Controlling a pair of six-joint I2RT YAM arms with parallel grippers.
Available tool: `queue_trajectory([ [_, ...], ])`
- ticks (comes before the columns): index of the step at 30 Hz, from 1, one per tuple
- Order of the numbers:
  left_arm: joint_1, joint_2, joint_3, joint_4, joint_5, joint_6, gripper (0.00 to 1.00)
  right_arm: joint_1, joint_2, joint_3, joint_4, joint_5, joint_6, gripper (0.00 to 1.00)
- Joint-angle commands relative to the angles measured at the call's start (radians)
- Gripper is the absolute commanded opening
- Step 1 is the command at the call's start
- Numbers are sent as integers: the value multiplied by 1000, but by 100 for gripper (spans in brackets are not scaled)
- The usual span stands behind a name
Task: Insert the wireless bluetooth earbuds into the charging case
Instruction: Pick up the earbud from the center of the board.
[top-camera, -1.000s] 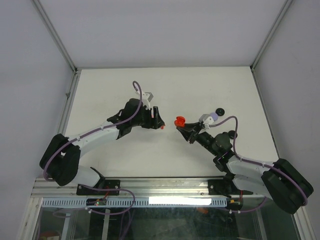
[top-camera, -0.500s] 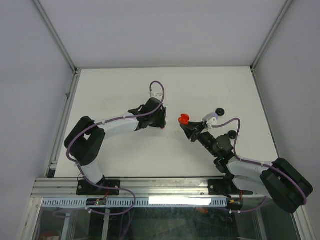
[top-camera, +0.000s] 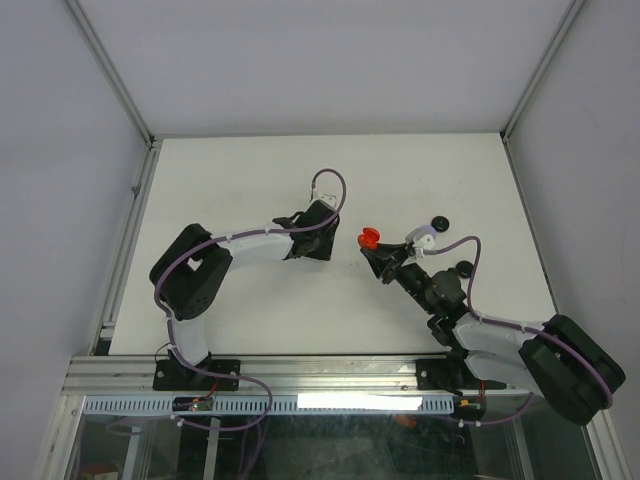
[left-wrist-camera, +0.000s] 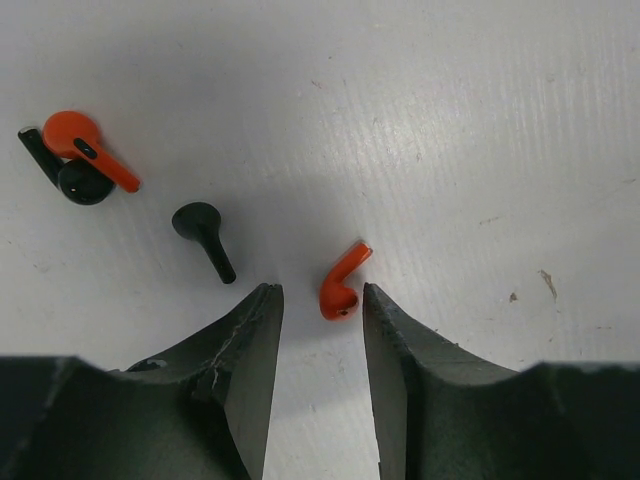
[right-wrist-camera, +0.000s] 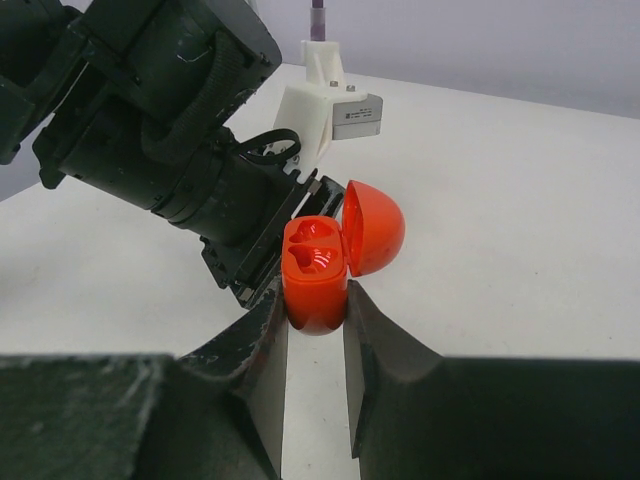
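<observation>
- The left gripper (left-wrist-camera: 319, 292) hung low over the table (left-wrist-camera: 480, 120) with its jaws apart, the gap between them wider than the bud lying there.
- A red bud (left-wrist-camera: 340, 287) lay on the table in the mouth of that gap, its head toward the gripper and its stem pointing away and to the right.
- That bud sat closer to the right finger (left-wrist-camera: 392, 345) than to the left finger (left-wrist-camera: 248, 345). Whether it touched the right one could not be told.
- A black bud (left-wrist-camera: 203, 236) lay just left of the red bud, apart from it and from the left finger.
- Farther left, a second red bud (left-wrist-camera: 86, 148) lay across a second black bud (left-wrist-camera: 82, 184), the two touching.
- The right gripper (right-wrist-camera: 314, 300) was clamped on the case (right-wrist-camera: 314, 268), a red one, gripped by its lower half and held upright off the table.
- The lid (right-wrist-camera: 373, 228) stood open, swung back to the right in the right wrist view, and two glossy wells showed in the top of the case.
- Just behind the case in that view was the left arm (right-wrist-camera: 170, 120), near but not touching it.
- From above, the case was near mid-table, just right of the left arm's wrist.
- A small black round thing (top-camera: 439, 221) lay on the table beyond the right arm, too small to make out.
</observation>
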Motion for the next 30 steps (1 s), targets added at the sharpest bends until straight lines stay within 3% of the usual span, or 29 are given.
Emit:
queue_trajectory([
  [1, -19, -2, 54, -6, -35, 16, 39, 4, 2, 2, 87, 22, 8, 0],
  [9, -29, 26, 68, -46, -71, 16, 31, 4, 1, 2, 88, 18, 10, 0],
  [18, -46, 66, 89, -78, -95, 23, 30, 5, -9, 0, 80, 17, 5, 0],
  [30, -46, -21, 55, -88, -125, 128, 9, 5, -9, 16, 63, -26, -20, 0],
])
